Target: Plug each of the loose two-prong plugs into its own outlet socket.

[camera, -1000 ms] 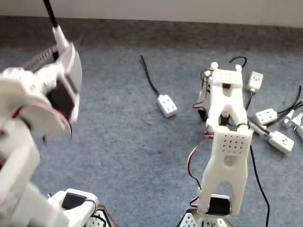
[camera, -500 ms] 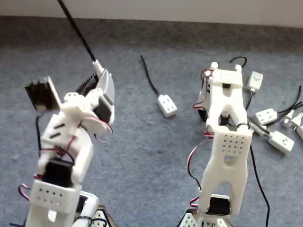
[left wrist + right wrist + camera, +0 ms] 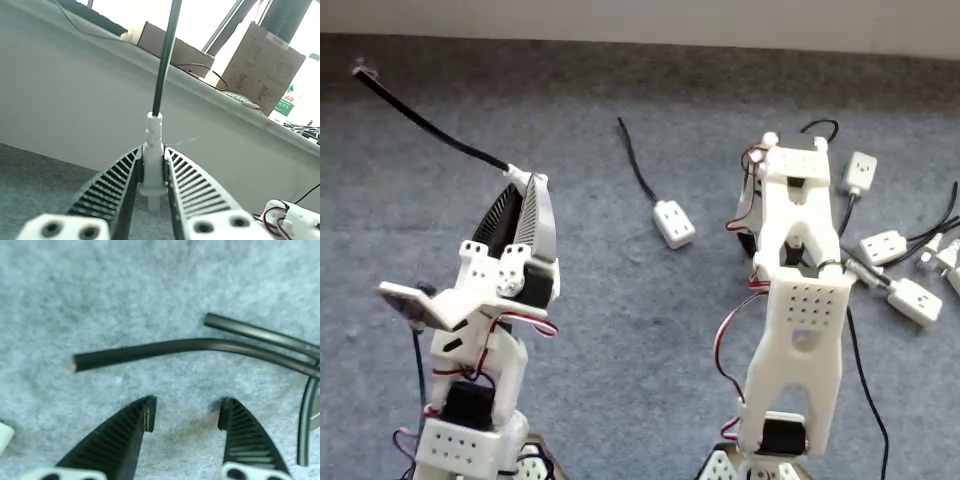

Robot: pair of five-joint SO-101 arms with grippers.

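Lining up the prongs is what matters most now, I'd say. The left gripper is clenched on a white plug, pinching its body from both sides. The plug's black cord runs out past the fingertips toward the far left of the table. I cannot make out which way the prongs face, so that needs checking before any push.

The nearest free socket lies flat near the middle of the table, to the right of the plug and well apart from it. The plug should come down square over the slots and go in straight. The socket is light and loose, so it will likely skid unless something steadies it. The trailing cord could also drag the plug askew.

The left arm stands folded on the near left, its gripper lifted off the table and pointing toward the far side. The right arm is stretched out long straight ahead. The right gripper is released and holds nothing, hanging just above a loose cord end. More sockets lie further right.
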